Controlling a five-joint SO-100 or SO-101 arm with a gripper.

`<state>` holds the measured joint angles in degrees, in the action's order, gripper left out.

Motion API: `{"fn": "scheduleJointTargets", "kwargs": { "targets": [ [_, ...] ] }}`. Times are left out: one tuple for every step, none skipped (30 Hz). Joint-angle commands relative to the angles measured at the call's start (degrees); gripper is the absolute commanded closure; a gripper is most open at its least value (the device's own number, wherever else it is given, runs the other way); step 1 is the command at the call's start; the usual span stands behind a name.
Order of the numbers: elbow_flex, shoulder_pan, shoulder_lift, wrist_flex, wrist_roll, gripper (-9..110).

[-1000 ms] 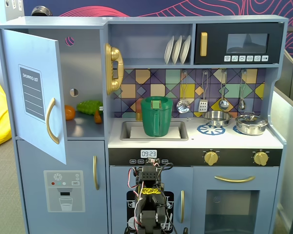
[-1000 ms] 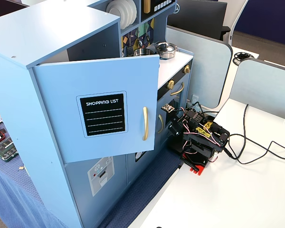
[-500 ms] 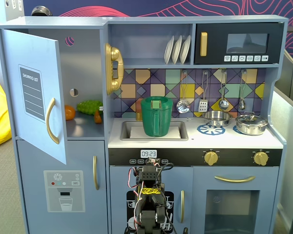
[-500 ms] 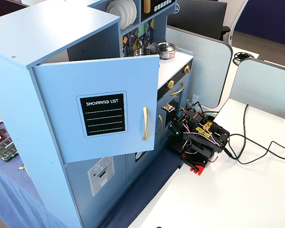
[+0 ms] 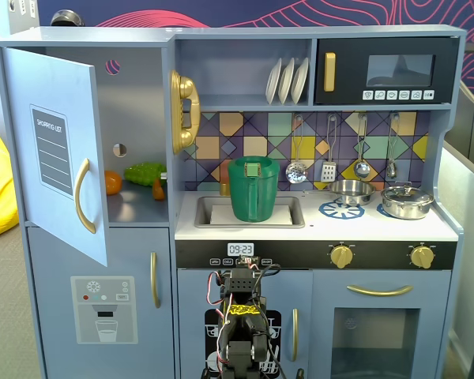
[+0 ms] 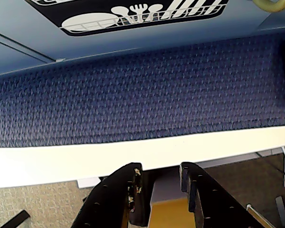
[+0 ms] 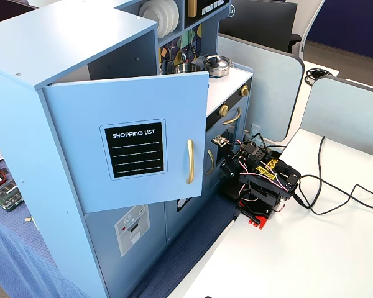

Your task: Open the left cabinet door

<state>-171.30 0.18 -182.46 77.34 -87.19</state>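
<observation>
The left cabinet door [image 5: 55, 150] is blue-grey with a "SHOPPING LIST" panel and a curved gold handle [image 5: 80, 196]. It stands swung wide open, with its free edge out from the cabinet; it also shows in a fixed view [image 7: 124, 143] with its handle [image 7: 189, 161]. My arm [image 5: 241, 316] is folded low in front of the kitchen, to the right of the door and apart from it, as in the other fixed view [image 7: 261, 180]. In the wrist view my gripper [image 6: 160, 168] is open and empty, pointing at the mat and the cabinet's foot.
Inside the open cabinet lie a green toy vegetable [image 5: 144, 172] and an orange [image 5: 113, 181]. Below is the door with the water-dispenser panel [image 5: 103, 308]. The dishwasher door [image 6: 133, 12], a blue mat [image 6: 133, 95] and the white table edge [image 6: 133, 152] lie ahead. Cables [image 7: 336, 192] trail on the table.
</observation>
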Motion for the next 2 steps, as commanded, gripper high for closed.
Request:
{"fn": "scheduleJointTargets", "kwargs": {
  "targets": [
    [-0.44,-0.62,0.35,10.46,0.88,99],
    [-0.44,-0.62,0.35,10.46,0.88,99]
  ]
}}
